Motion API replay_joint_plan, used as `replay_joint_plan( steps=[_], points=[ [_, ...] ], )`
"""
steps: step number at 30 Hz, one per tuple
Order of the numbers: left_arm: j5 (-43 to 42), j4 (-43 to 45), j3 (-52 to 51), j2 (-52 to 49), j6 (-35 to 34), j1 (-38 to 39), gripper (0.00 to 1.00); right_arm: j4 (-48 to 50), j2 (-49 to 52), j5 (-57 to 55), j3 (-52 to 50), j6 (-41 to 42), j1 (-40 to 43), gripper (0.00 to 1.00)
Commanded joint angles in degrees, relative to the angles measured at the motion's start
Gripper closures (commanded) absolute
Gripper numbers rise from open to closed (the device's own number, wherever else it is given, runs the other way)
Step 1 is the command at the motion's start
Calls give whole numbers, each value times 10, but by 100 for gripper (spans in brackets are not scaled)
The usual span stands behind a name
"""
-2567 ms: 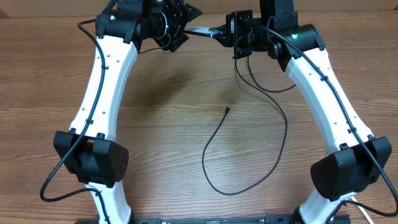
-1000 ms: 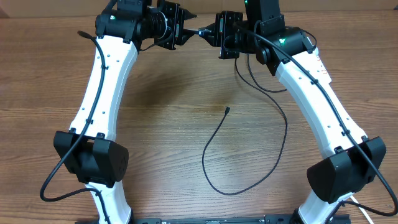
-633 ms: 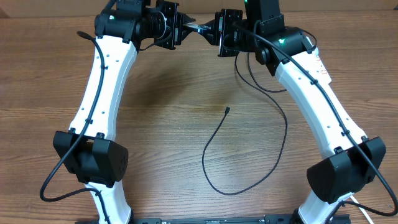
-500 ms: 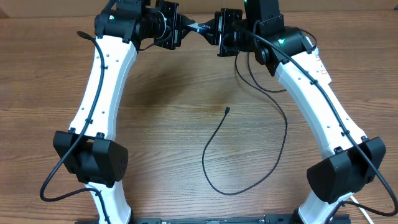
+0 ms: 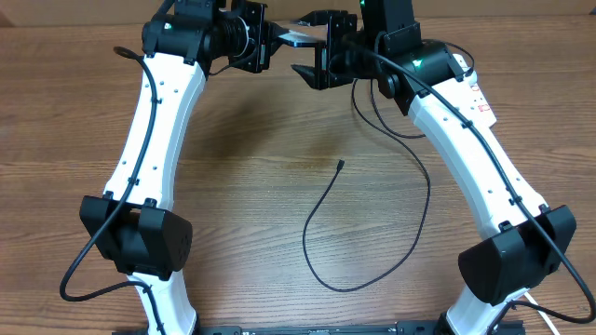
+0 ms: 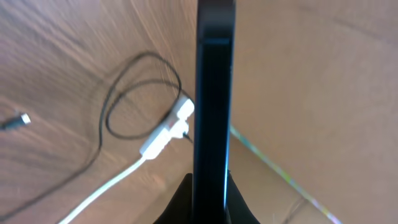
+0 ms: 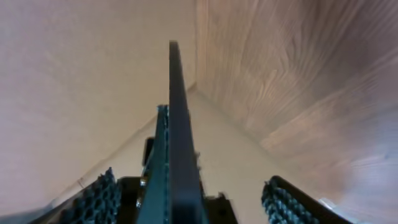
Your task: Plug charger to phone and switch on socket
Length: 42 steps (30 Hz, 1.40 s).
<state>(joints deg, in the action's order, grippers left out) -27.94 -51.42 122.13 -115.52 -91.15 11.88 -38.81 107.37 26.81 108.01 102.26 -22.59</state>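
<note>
– Where is the phone (image 5: pixel 300 37)?
– It is in the air above the middle of the far edge of the table (image 5: pixel 233 186), standing on its thin side. The left gripper (image 5: pixel 272 40) pinches one end of it.

– And the right gripper (image 5: pixel 300 46)?
– Its fingers are spread wide, one on each side of the phone. In the right wrist view both pads (image 7: pixel 98 200) stay apart from the phone and do not touch it.

– Where is the cable (image 5: pixel 372 251)?
– It lies in a big loop on the middle of the table, toward the right edge. Its tip (image 5: pixel 341 165) is free, near the centre.

– The strip (image 6: pixel 163 132)?
– The left wrist view and, in part, the overhead view show it, flat on the table, with its white lead (image 6: pixel 106 190). The black cable goes up to it, but I cannot tell if it is plugged in.
</note>
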Motion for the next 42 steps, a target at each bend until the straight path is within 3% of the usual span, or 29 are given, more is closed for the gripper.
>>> replay_joint_plan(
  steps=[1,9,14,18,21,27,34,38,42],
  points=[
    [75,-3,0,-4,61,-20,96,-18,-12,-46,19,-96,-2,18],
    [176,-88,-3,-4,199,-79,96,-121,-12,-115,19,-347,18,9],
    [179,-103,-3,-4,402,-100,96,-192,-9,-212,10,-513,19,5],
    [174,-121,-3,-5,542,-95,96,-218,-8,-263,-33,-544,7,3],
    [174,-123,-10,-4,601,-86,96,-204,-8,-267,-89,-543,-7,1],
    [179,-123,-20,-5,641,-73,96,-147,-8,-261,-210,-543,-39,1],
    [179,-122,-20,-5,642,-70,96,-81,-8,-228,-313,-521,-64,32],
    [178,-122,-20,-5,642,-70,96,-58,-8,-229,-353,-495,-64,33],
    [178,-122,-20,-5,642,-70,96,-27,-8,-238,-377,-503,-63,46]
  ],
)
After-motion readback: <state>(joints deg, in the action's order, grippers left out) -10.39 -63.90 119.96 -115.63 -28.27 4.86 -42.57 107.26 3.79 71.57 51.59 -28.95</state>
